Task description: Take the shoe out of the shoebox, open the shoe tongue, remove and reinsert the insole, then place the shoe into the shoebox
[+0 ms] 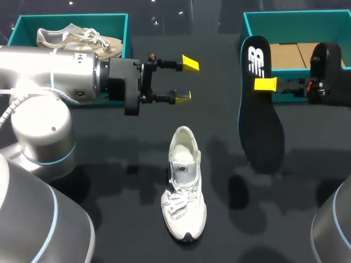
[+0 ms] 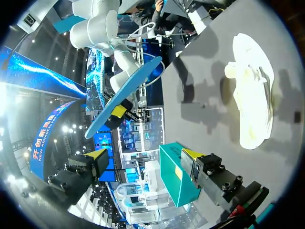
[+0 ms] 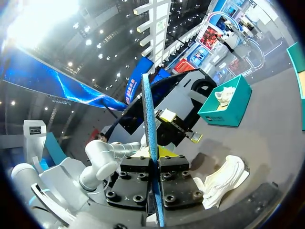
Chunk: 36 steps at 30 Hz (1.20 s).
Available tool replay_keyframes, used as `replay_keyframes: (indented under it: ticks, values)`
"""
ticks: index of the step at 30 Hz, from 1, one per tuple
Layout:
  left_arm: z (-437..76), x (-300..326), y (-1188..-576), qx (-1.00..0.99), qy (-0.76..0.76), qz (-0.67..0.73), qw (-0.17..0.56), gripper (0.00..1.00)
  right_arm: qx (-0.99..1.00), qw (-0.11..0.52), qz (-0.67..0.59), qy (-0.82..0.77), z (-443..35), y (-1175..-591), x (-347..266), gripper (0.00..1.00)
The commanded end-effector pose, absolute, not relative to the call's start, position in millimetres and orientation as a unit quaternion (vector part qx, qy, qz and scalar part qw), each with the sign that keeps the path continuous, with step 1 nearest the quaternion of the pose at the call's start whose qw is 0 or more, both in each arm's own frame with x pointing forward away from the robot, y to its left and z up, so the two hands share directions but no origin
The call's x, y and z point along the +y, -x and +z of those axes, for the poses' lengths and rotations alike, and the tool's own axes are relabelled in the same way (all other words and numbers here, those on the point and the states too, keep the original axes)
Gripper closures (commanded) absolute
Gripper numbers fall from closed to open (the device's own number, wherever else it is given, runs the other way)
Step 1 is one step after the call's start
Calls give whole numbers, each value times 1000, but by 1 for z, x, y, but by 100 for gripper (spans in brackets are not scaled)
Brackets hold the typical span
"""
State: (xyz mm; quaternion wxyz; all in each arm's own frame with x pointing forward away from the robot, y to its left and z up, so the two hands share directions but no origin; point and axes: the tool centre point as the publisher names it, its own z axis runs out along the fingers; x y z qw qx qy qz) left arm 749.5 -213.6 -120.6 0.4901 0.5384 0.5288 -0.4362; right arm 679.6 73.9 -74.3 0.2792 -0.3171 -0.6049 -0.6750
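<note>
My right gripper (image 3: 153,160) is clamped on the insole (image 1: 262,131), one finger against each face, gripping it at the side toward its heel end. In my right wrist view the insole stands edge-on between the two fingers, its blue underside showing as a thin strip. I hold it off the table (image 1: 109,164), tilted, with the black top face turned up to the head view, the heel end toward the right shoebox (image 1: 296,19) and the toe end pointing back toward me. That teal box stands at the far right of the table, its brown floor showing. My left gripper (image 1: 186,79) hangs above the table with its fingers spread wide and nothing between them, aimed across at my right arm and the held insole. In my left wrist view the insole's blue underside faces it from well ahead. Just behind my left wrist stands the left shoebox (image 1: 98,21), also teal, with a beige shoe (image 1: 77,38) lying inside it. The white shoe (image 1: 184,186) sits upright on its sole on the table between my two arms, nearer to me than either gripper. Its toe is toward me and its heel away, with the mouth open upward and the laces loose. It touches neither gripper and lies well apart from both boxes.
</note>
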Motion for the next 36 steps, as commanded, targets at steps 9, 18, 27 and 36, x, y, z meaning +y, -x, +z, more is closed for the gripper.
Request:
replay_keyframes:
  ticks: [9,18,27,36]
  values:
    - [-121,-216,-750,528,-539,-436,491,0,-533,357,-636,428,-92,-741,67,100]
    - [-122,-217,-749,527,-539,-435,492,0,-533,357,-636,428,-92,-741,67,100]
    - [-123,-230,-744,531,-550,-425,484,0,-501,396,-577,509,-103,-776,84,100]
    - [-123,-234,-744,535,-546,-430,480,0,-494,403,-568,522,-108,-785,91,100]
